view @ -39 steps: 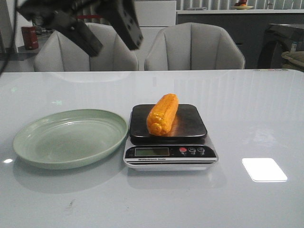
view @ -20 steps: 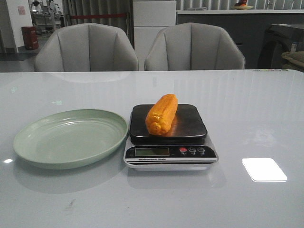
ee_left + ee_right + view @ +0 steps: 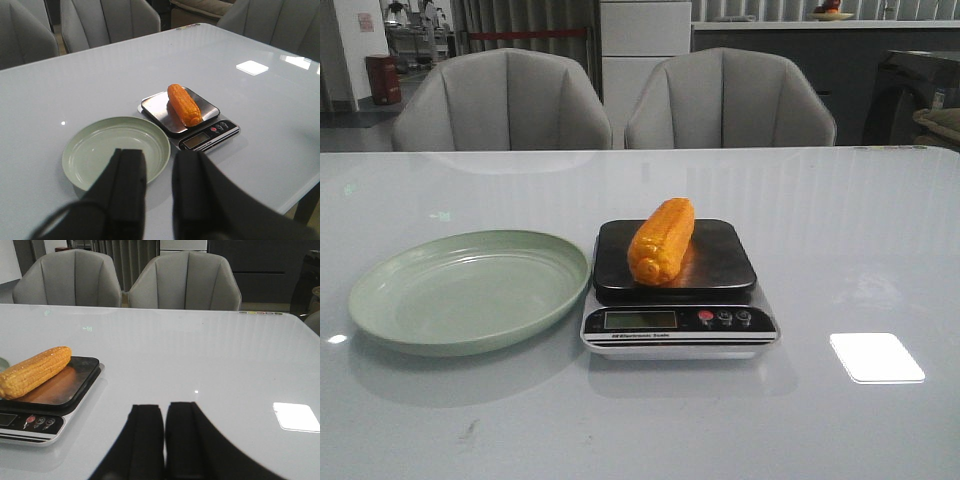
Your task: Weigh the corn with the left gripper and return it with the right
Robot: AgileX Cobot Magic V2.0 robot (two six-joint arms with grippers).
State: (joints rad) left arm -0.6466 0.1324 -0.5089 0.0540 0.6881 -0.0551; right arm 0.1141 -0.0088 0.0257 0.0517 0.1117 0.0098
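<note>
The right gripper [image 3: 164, 440] has its jaws part open, empty, pulled well back from the corn. The left gripper [image 3: 160, 192] has its jaws mostly closed, empty. The orange-yellow kerneled corn cob [image 3: 661, 240] lies beyond them on the black-topped digital scale [image 3: 678, 288] — weighed, I judge. Next: open the right jaws wider, approach mid-cob, squeeze across its width. Beside the scale, the pale green round plate [image 3: 420, 335] holds nothing — the likely return spot.
</note>
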